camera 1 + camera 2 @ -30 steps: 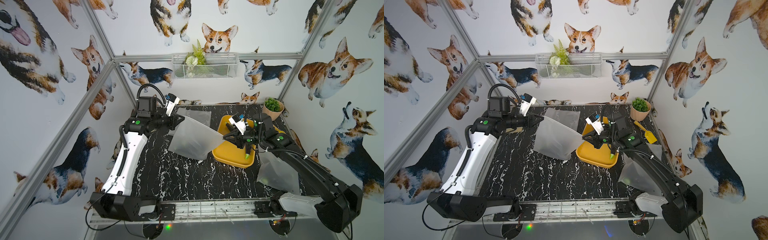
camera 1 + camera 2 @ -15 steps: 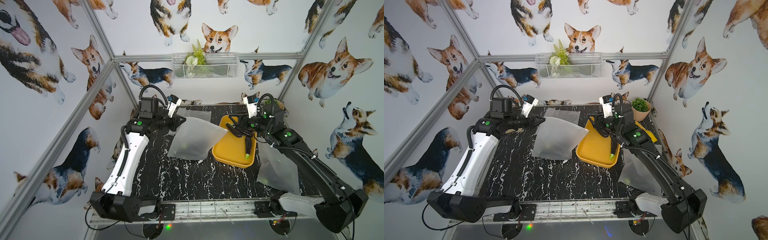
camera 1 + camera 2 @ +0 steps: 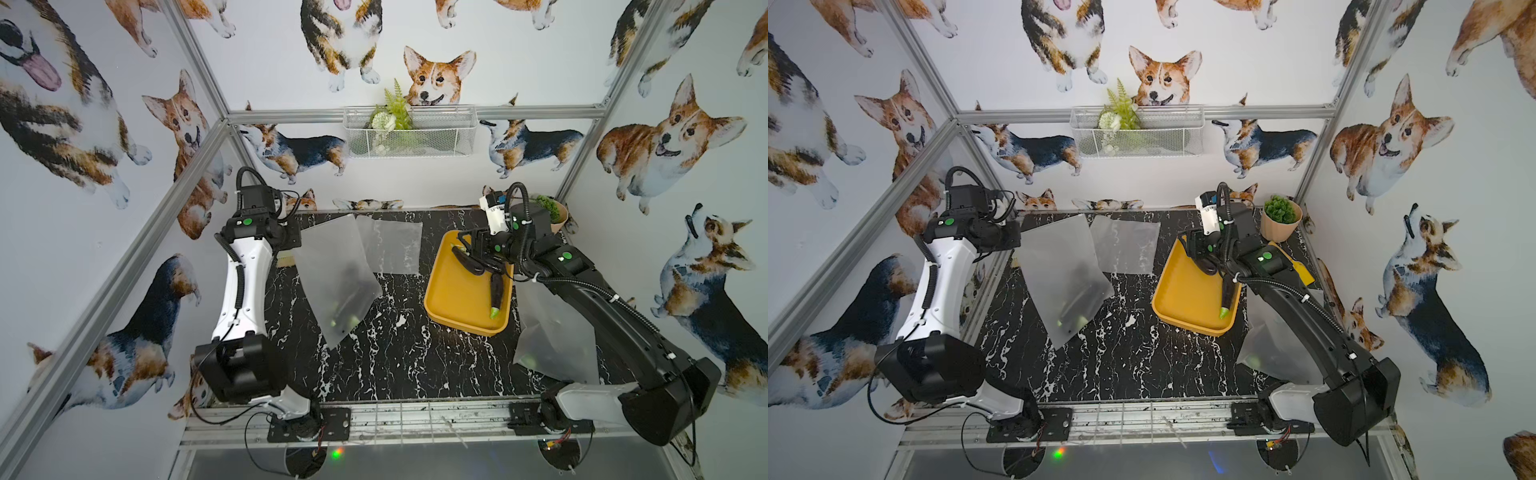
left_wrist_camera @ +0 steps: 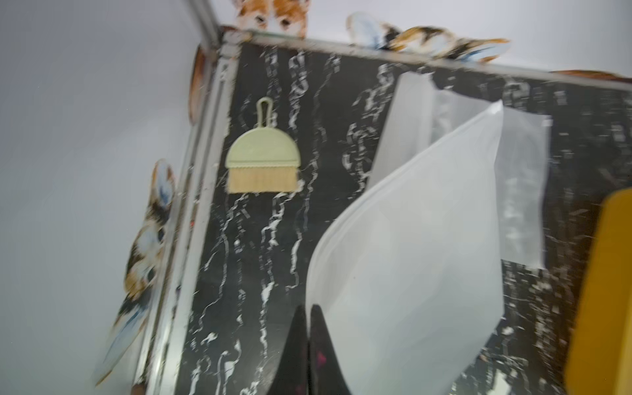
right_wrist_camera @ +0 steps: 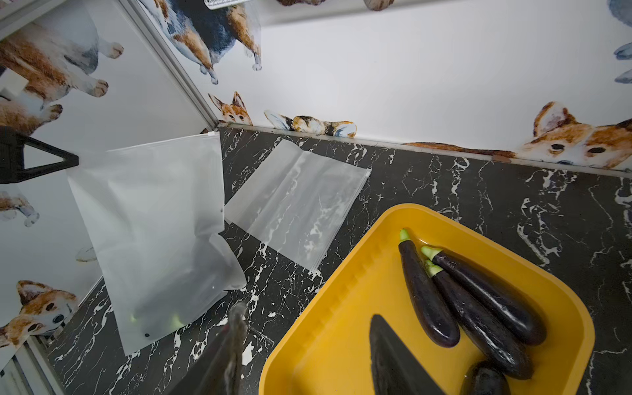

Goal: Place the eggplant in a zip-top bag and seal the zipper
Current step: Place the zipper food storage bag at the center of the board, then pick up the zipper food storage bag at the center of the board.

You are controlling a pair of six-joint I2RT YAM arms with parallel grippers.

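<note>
Eggplant (image 5: 427,290) lies mostly in the yellow tray (image 3: 453,286) at the right of the desk (image 3: 395,353). Three lie side by side at the tray's back end, and a fourth lies apart along its outer edge. More seems to be bagged already, for the zip-top bag (image 3: 332,270) shows a dim dark shape with green spots at its low end.

The left hand (image 4: 307,309) is pinched together on the bag's top edge and holds it hanging over the desk. Whether the bag's lower corner touches the surface I cannot tell. The right hand (image 5: 307,313) has its fingers standing apart with nothing between them, poised over the tray's back end just beside the cluster of three.

I judge the step in hand to be setting the filled bag aside: the left hand carries it to the left of the desk, while the right hand waits over the tray. The next move calls for laying the bag down at the left of the desk and letting it go. This bag seems to be filled already, and the views do not show whether the zipper is open.

The three clustered ones lie nearly parallel, their long axes slanting across the tray. Their green stems point toward the back corner nearer the bag and their blunt ends toward the front. The lone one runs along the tray's long edge, stem toward the front of the desk. The shape in the bag hangs lengthwise, green end down.
</note>
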